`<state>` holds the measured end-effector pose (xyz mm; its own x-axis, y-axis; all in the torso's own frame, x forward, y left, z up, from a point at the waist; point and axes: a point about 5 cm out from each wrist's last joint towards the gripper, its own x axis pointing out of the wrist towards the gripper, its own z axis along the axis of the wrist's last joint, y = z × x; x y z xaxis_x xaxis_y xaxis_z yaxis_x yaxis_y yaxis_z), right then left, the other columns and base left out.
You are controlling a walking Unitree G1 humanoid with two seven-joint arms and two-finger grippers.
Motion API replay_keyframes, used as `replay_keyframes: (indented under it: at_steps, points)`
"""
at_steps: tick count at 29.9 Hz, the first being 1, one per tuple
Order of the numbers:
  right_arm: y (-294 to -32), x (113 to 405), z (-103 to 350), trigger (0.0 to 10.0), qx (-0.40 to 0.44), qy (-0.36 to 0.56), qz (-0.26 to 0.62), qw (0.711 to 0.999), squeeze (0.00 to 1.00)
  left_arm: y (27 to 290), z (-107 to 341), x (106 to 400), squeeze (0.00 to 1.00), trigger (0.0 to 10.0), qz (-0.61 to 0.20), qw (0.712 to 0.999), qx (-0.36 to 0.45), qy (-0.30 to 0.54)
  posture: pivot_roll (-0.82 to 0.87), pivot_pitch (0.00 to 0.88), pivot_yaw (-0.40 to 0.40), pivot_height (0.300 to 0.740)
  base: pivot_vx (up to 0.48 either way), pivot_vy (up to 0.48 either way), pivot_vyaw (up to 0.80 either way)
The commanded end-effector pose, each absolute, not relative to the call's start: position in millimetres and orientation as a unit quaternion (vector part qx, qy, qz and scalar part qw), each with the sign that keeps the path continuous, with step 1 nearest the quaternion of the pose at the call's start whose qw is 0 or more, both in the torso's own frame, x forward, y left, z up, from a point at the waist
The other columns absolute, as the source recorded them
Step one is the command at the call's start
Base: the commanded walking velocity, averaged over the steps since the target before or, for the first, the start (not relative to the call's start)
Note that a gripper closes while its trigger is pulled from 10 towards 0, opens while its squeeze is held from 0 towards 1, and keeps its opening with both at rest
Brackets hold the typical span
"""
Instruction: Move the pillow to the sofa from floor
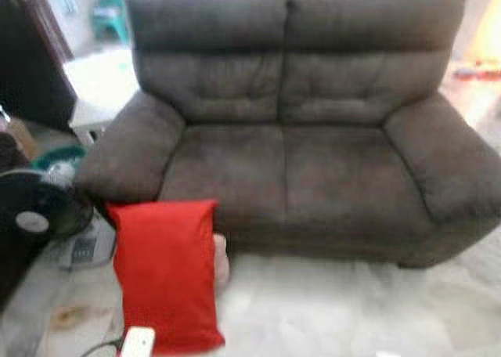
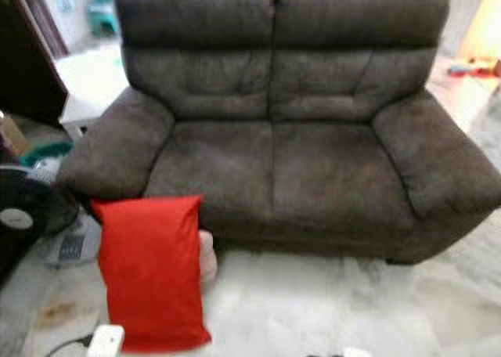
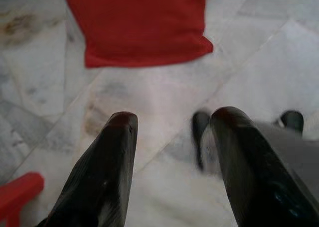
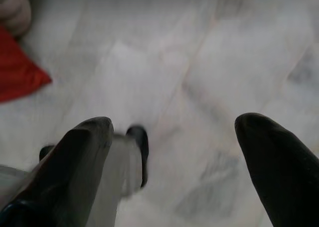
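- Red is your cue: you have one pillow point(image 1: 166, 272) to deal with, and it stands on end on the pale marble floor point(image 1: 329, 302), leaning against the sofa front just below the sofa's arm on your robot's left.
- One dark grey-brown two-seat sofa point(image 1: 297, 130) faces you, with two seat cushions, two back cushions and two padded arms; nothing lies on the seats.
- Look at the pillow: a plain, bright red rectangle, taller than wide, smooth cloth, corners slightly pointed, no pattern you can make out.
- One small pinkish thing point(image 1: 221, 259) peeks out behind the pillow's edge, touching it; you cannot tell what it is.
- One black floor fan point(image 1: 31, 212) sits at your left, beside the sofa arm, with a white table point(image 1: 98, 83) further back.
- One small white object point(image 1: 138, 343) with a dark cord shows in front of the pillow's lower corner; it is part of your own left arm, held above the floor.
- Your left gripper point(image 3: 172, 120) hangs over the floor near the pillow's lower edge, its two fingers point(image 3: 107, 162) spread apart and holding nothing.
- Your right gripper point(image 4: 174, 122) also hangs over bare marble, fingers point(image 4: 279, 157) wide apart and empty, with a red pillow corner off to one side.
- No brand, label or writing is readable; the head views are soft with blur.
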<state>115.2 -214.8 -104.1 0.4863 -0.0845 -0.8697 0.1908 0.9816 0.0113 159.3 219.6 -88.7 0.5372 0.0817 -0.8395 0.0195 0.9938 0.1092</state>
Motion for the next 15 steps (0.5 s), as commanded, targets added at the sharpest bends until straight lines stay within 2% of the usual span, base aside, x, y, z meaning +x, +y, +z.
replay_keyframes:
  at_steps: [1,15]
  points:
    - [-204.4,118.9,-104.8,10.0,0.066,0.498,-0.072,0.862,0.00,230.9,-89.1,152.7,0.00,10.0,0.032,0.869,0.058,0.490,0.04,0.000,-0.003,0.740,0.300,0.000,0.00]
    - [-203.6,119.3,-104.8,10.0,0.067,0.497,-0.072,0.862,0.00,231.9,-88.7,153.1,0.00,10.0,0.033,0.869,0.059,0.490,0.05,0.000,-0.001,0.740,0.297,0.000,0.00]
